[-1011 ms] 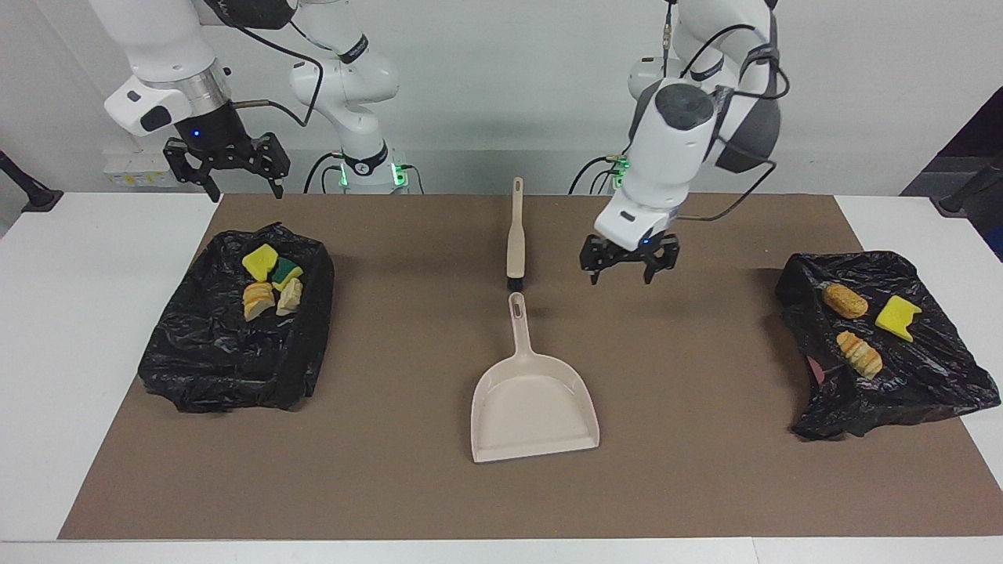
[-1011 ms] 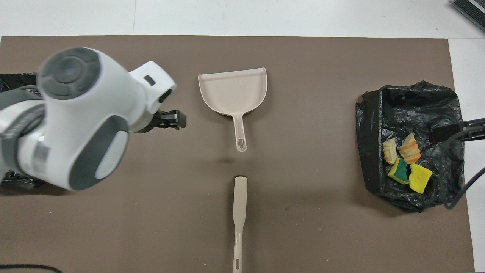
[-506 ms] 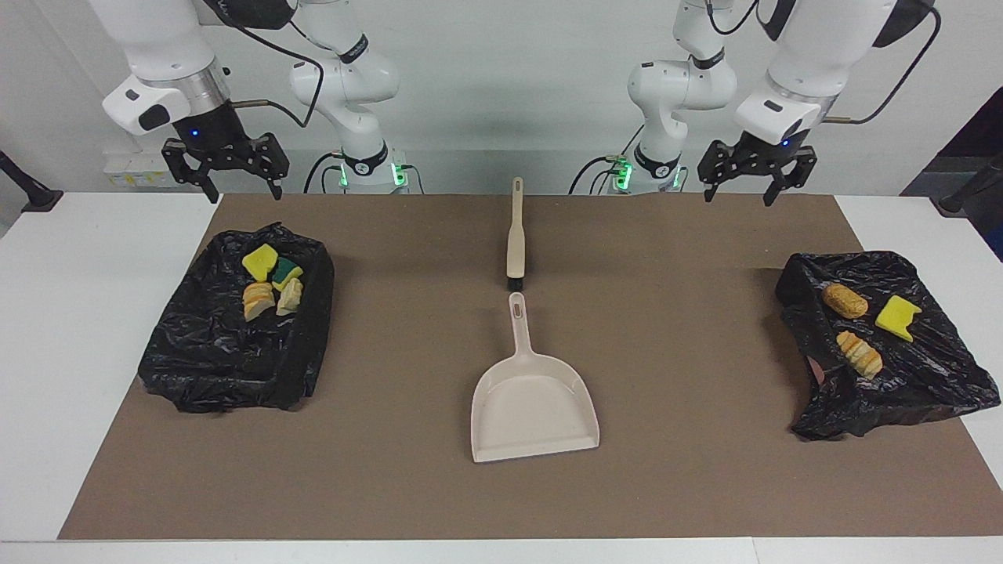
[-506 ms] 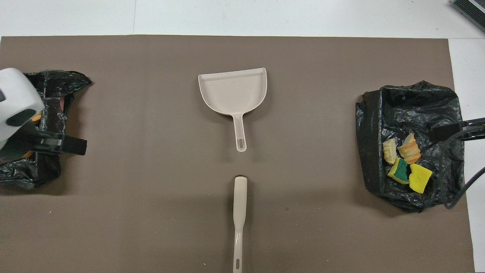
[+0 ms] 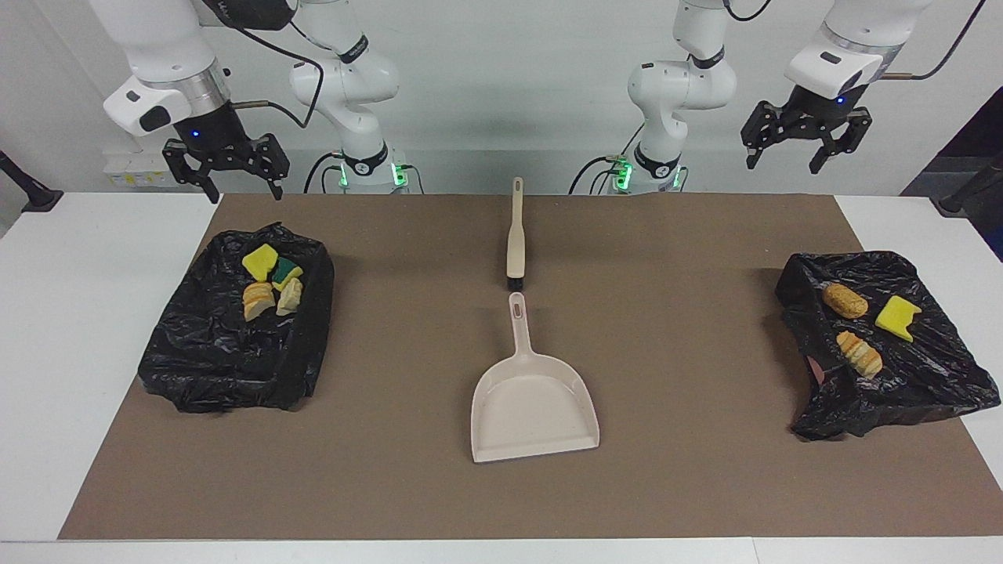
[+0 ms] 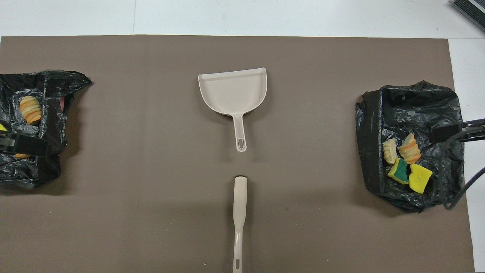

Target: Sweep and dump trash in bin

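Both grippers hang raised with fingers spread, holding nothing: the left gripper (image 5: 805, 146) over the left arm's end of the table, the right gripper (image 5: 227, 168) over the right arm's end. The trash sits on 2 black bags: 4 pieces (image 5: 271, 283) on the bag (image 5: 227, 352) at the right arm's end, 3 pieces (image 5: 862, 317) on the bag (image 5: 917, 376) at the left arm's. On the brown mat (image 5: 689, 470) between them lie the dustpan (image 5: 533, 403) and, nearer the robots, the brush (image 5: 515, 235), apart

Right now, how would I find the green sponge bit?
Look at the black bag at the right arm's end of the table. Four bits huddle on it, nearest the robots. The green-backed sponge is the only green one, touching the plain yellow chunk.
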Controlling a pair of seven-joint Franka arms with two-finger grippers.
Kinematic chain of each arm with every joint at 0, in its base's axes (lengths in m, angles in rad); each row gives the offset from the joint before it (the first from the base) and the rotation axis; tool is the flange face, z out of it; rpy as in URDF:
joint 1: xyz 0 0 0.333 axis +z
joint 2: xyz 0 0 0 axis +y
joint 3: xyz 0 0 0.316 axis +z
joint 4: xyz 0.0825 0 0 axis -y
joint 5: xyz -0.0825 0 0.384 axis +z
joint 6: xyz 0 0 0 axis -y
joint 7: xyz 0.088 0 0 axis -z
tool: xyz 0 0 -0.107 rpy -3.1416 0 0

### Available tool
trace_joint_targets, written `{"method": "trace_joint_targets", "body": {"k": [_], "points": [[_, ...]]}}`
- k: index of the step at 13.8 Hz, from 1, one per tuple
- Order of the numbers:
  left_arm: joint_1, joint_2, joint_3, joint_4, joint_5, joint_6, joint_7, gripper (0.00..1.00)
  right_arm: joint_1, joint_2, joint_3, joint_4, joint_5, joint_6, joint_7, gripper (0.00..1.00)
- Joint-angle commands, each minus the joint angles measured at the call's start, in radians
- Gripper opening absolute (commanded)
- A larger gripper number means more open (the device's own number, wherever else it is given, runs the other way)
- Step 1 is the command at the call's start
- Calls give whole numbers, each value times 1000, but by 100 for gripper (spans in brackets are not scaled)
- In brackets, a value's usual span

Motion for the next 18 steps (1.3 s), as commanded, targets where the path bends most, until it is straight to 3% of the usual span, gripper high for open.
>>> {"method": "trace_joint_targets", "body": {"k": [1,18], "points": [[20,75,-5,107,12,-72,19,100,-9,-29,2,-33,-3,15,-35,100],[68,57,-8,94,-23,-69,61,100,-10,-35,2,-39,-3,10,-33,100]]}}
